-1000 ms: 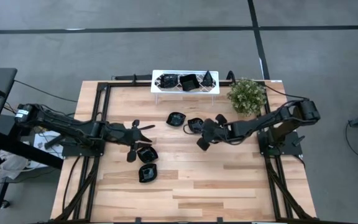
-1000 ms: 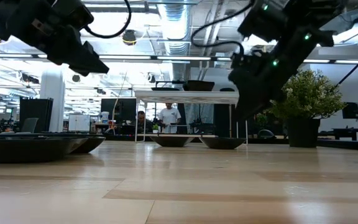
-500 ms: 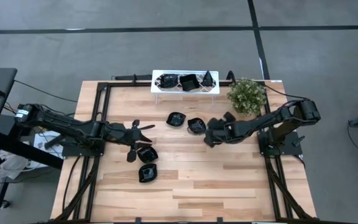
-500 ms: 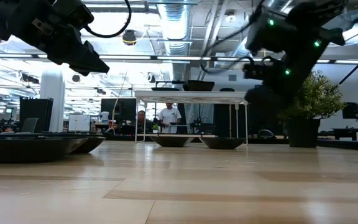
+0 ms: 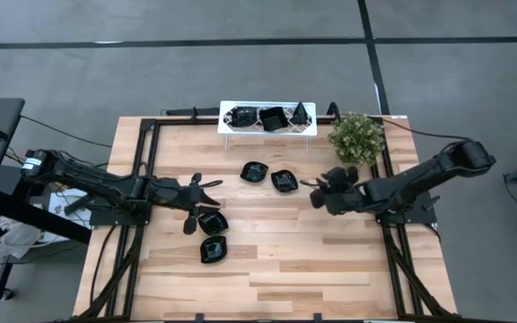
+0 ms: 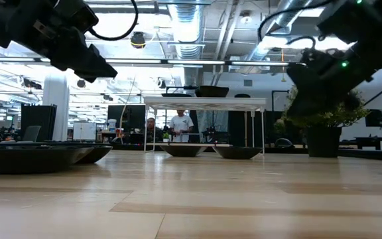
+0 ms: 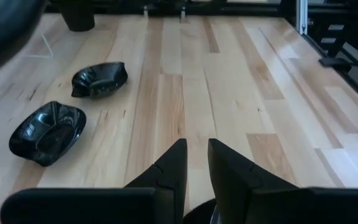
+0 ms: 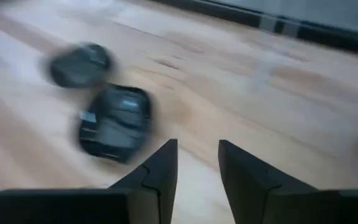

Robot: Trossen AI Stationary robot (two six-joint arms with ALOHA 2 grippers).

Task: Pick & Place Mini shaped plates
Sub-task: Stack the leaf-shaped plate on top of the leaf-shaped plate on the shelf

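Four mini shaped plates lie on the table: two in the middle and two nearer the front left. Three more sit in the white tray at the back. My left gripper hovers just behind the front-left pair; its fingers stand slightly apart with nothing between them. My right gripper is to the right of the middle plates, open and empty, facing two blurred plates.
A small green plant stands at the back right, close behind the right arm. Black frame rails run along the table's left and right sides. People stand in the room far behind the raised tray.
The right gripper has drawn back to the right, away from the middle plates and toward the plant. The left arm has not moved.
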